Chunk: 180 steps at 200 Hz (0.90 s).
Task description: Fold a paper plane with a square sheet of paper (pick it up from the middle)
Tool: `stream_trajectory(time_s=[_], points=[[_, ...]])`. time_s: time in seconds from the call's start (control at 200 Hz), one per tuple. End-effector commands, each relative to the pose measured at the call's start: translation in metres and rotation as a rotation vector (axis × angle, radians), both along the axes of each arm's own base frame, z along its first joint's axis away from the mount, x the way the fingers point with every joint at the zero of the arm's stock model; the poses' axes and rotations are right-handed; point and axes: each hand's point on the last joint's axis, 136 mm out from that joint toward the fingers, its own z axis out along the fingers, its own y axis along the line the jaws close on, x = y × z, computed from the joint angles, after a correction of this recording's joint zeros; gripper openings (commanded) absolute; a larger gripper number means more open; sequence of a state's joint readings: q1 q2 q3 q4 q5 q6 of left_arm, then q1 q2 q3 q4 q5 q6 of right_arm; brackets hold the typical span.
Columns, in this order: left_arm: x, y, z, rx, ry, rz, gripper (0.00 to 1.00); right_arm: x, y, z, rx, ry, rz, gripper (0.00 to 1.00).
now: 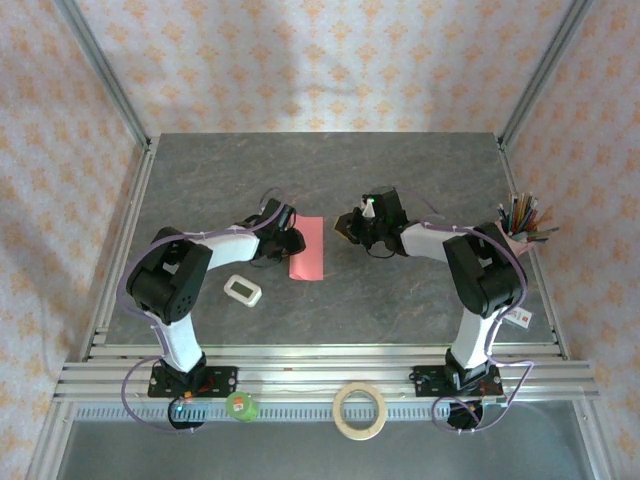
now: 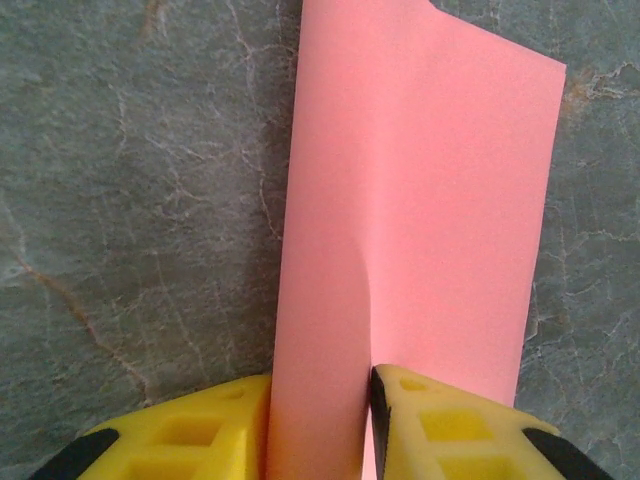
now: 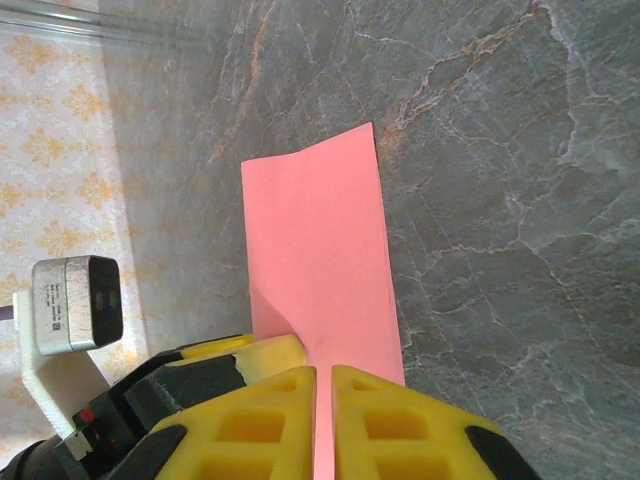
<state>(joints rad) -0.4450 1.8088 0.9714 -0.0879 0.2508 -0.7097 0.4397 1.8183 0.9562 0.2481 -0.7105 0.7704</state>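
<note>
— Nearest the lens: two yellow fingers [image 2: 190,435] of the left pincer [image 2: 320,382], set part-way apart at the bottom of the left wrist view.

— Clamped on anything?

— Yes, on the square sheet of paper [image 2: 420,200]. A raised pink hump along its left edge, filling the gap and pressed by both inner faces. Rest of the sheet spread away from the tips over the grey worktop [image 2: 130,200], with its right part passing under the right-hand finger.

— And the right pincer [image 3: 322,372]?

— Drawn together, with only a thin slit between the fingers. Pink visible all the way down that slit, and more of the sheet stretching ahead from the tips, low over the stone.

— Pinched, then, or merely resting over it?

— Cannot tell from the right wrist view.

— And seen from above?

— A narrow pink strip lying on the worktop, between the two arms. Touched along its left long edge by the left pincer. Flanked just beside its right edge, toward the far end, by the right pincer.
</note>
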Motion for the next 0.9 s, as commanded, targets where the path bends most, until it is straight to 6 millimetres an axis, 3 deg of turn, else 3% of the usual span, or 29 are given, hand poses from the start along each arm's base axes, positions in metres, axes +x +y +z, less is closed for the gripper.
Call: stream_trajectory(time_s=[0.0,0.465,0.896], points=[[-0.022,0.021,-0.041,0.105,0.108,0.039,0.34,0.0,0.002,-0.005,-0.004,-0.005,0.001,0.13],[-0.025,0.035,-0.053,0.161,0.128,0.104,0.33,-0.001,0.008,-0.01,-0.009,0.005,0.014,0.13],[-0.027,0.035,-0.054,0.167,0.136,0.092,0.35,-0.022,0.048,-0.047,-0.148,0.05,0.169,0.04]])
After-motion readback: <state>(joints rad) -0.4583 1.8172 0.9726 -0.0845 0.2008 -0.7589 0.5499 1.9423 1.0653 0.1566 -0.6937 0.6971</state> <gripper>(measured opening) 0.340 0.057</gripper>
